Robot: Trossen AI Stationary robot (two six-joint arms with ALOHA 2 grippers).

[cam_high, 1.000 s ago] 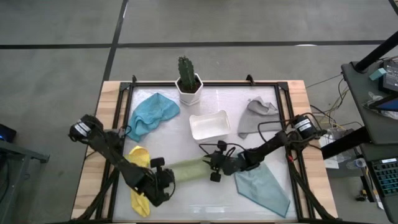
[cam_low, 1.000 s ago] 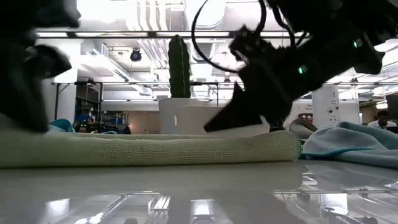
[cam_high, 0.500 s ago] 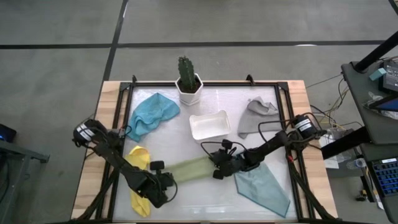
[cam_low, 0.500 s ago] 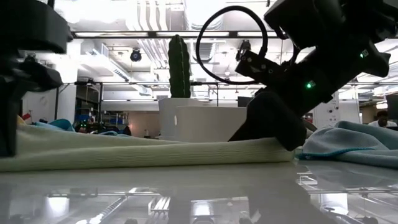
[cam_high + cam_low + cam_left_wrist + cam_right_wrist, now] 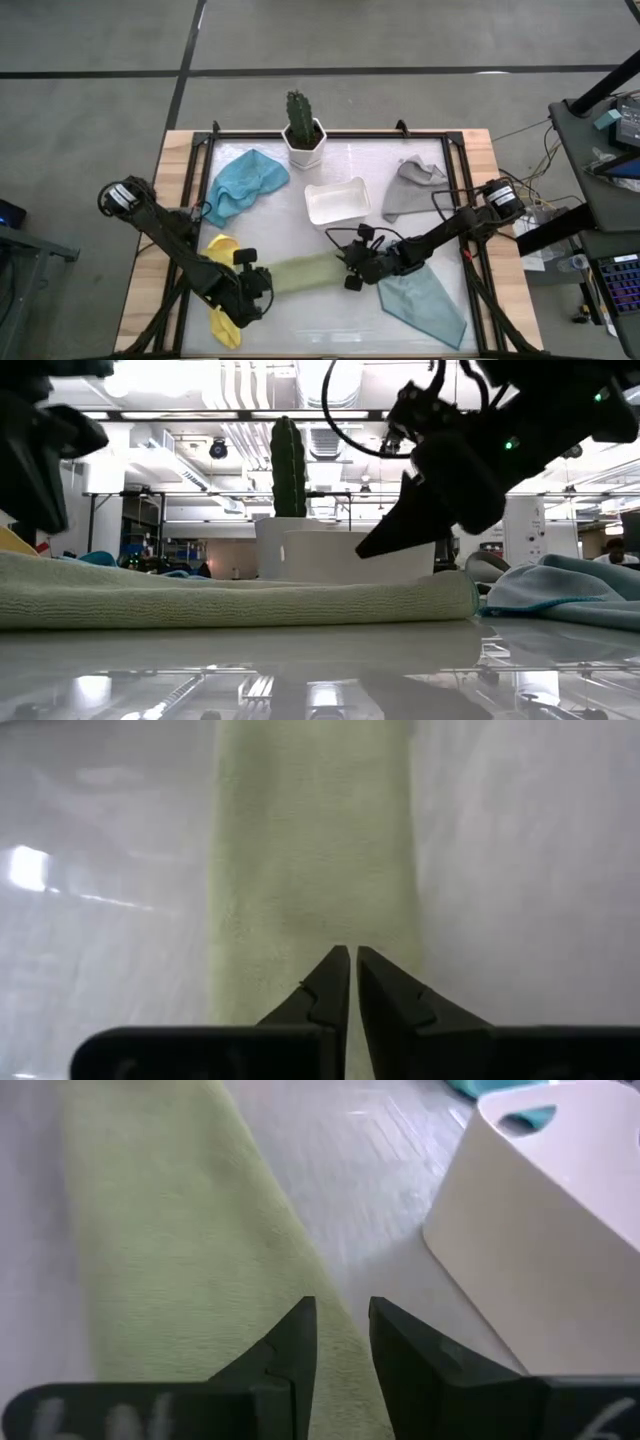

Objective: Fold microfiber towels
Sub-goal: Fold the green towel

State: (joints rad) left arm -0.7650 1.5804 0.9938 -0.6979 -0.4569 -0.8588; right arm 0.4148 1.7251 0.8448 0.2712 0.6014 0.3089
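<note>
The olive green towel (image 5: 305,270) lies on the table folded into a long narrow strip; it also shows in the low view (image 5: 230,600). My left gripper (image 5: 255,283) is shut and hangs just above the strip's left end (image 5: 300,840). My right gripper (image 5: 350,272) is slightly open above the strip's right end (image 5: 170,1250), raised clear of it in the low view (image 5: 380,548). The yellow towel (image 5: 222,250) lies under my left arm. The pale teal towel (image 5: 425,300) lies near my right arm. The bright blue towel (image 5: 245,180) and the grey towel (image 5: 410,185) lie farther back.
A white plastic tray (image 5: 337,200) stands at the table's middle, close behind my right gripper (image 5: 540,1220). A cactus in a white pot (image 5: 303,130) stands at the far edge. A dark frame (image 5: 200,190) runs along the table's sides.
Both grippers were lower over the olive strip's ends half a second ago, and have since risen a little. My left arm has drawn back a little toward the table's left edge. The strip stays where it was.
</note>
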